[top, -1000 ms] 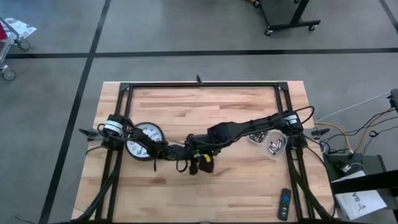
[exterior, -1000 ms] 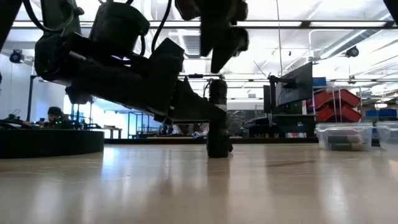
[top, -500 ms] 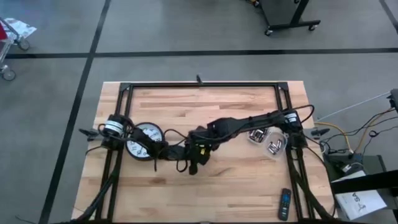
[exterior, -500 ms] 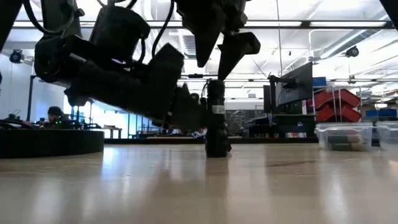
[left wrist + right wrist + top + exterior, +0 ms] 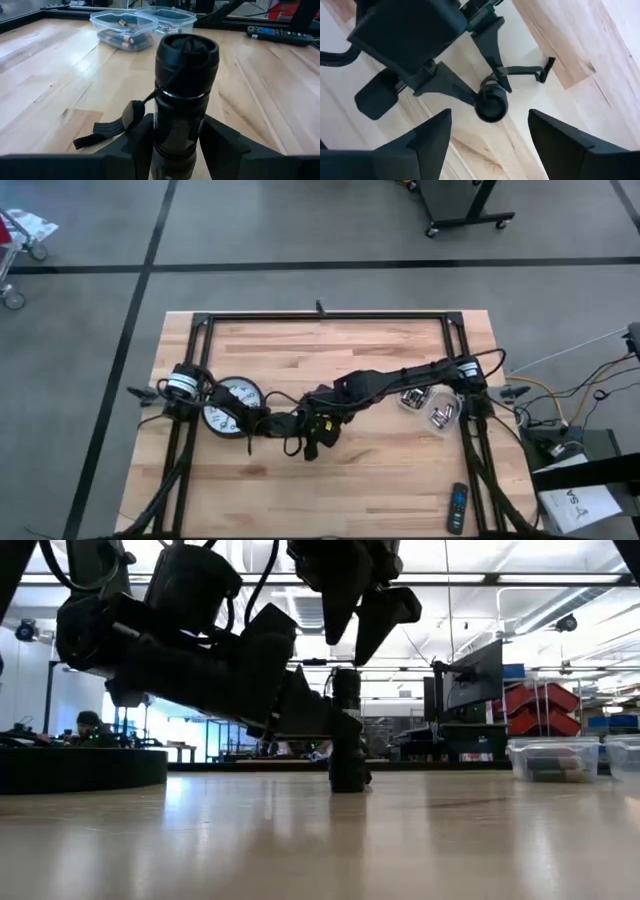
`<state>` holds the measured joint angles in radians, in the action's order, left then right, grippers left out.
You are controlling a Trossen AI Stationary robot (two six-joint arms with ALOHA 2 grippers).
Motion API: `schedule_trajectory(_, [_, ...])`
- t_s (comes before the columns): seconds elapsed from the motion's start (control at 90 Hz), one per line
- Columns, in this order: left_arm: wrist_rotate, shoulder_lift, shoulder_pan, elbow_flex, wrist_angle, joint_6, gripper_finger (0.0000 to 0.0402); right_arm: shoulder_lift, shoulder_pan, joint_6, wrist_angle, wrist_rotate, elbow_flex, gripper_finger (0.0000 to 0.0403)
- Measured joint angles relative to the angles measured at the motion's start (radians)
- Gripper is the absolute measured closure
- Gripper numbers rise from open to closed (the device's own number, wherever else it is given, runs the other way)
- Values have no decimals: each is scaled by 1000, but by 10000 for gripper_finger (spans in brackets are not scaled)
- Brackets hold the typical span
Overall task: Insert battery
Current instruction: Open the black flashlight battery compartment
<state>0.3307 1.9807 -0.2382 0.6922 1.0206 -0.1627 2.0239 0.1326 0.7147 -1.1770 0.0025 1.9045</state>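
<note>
Near the desk's middle, our left gripper [image 5: 172, 150] clamps the flashlight [image 5: 182, 95] upright, its tail cap on. Our right gripper [image 5: 487, 135] hovers directly above, fingers spread wide and empty. We risk knocking the flashlight askew if it descends off-centre. Batteries wait in a tub [image 5: 441, 414] near the right edge.

Numbers on the round clock face and letters on the white sheet are in view.

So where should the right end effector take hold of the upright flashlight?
At the cap end of the flashlight, from straight above. It stands upright with its lower body clamped by the left end effector, leaving only the top free, and the open right end effector hangs directly over it.
</note>
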Motion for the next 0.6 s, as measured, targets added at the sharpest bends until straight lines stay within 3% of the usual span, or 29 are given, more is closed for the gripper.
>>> schedule_trajectory(0.256, [0, -1, 0, 1, 0, 0, 280, 0, 1, -1, 5, 0, 0, 133])
schedule_trajectory(0.6, [-1, -3, 0, 1, 6, -1, 258, 0, 2, -36, 3, -1, 0, 132])
